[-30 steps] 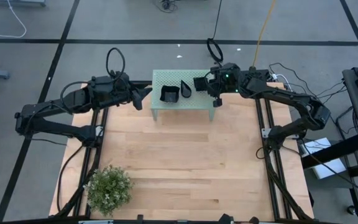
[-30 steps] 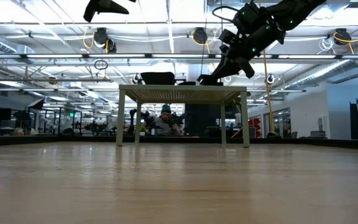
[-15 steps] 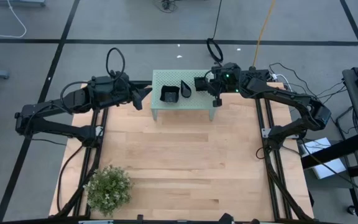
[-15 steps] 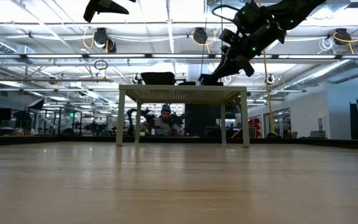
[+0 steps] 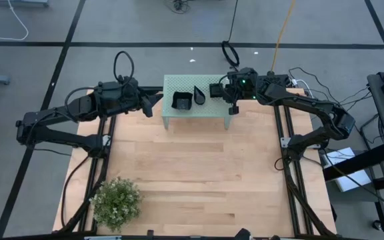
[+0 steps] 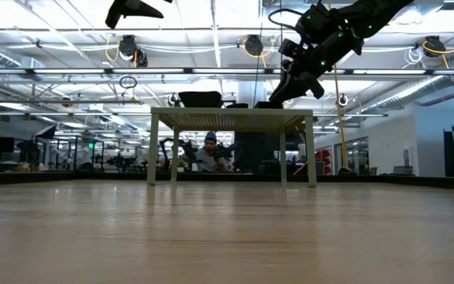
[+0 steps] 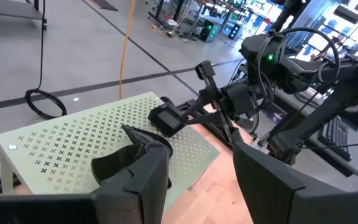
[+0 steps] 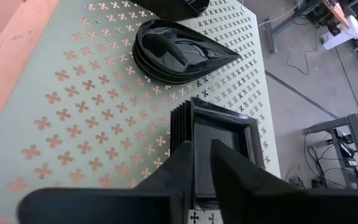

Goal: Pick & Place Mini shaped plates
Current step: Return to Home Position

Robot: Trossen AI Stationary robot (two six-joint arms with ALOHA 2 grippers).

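Note:
A mint-green perforated stand at the table's far middle carries the black mini shaped plates. They are a wavy-edged square stack, a teardrop stack and a stack of small squares, each resting flat on the stand's top. My right gripper is at the stand's right end. Its fingers stand a little apart, one on either side of the top small square's near rim. My left gripper hovers open off the stand's left end, with nothing between its fingers. My right gripper has one finger over the top small square's hollow and the other outside its rim. The fingers slant down from the table's right. Whether they touch the rim, I cannot tell. The plate lies on its stack.
A green bushy plant stands at the table's near left corner. The wooden tabletop lies in front of the stand. Beyond the table a person sits in the room behind.
The small square plate at my right gripper's fingertips has shifted slightly toward the table's right and lies flatter on its stack. Both arms have kept their places.

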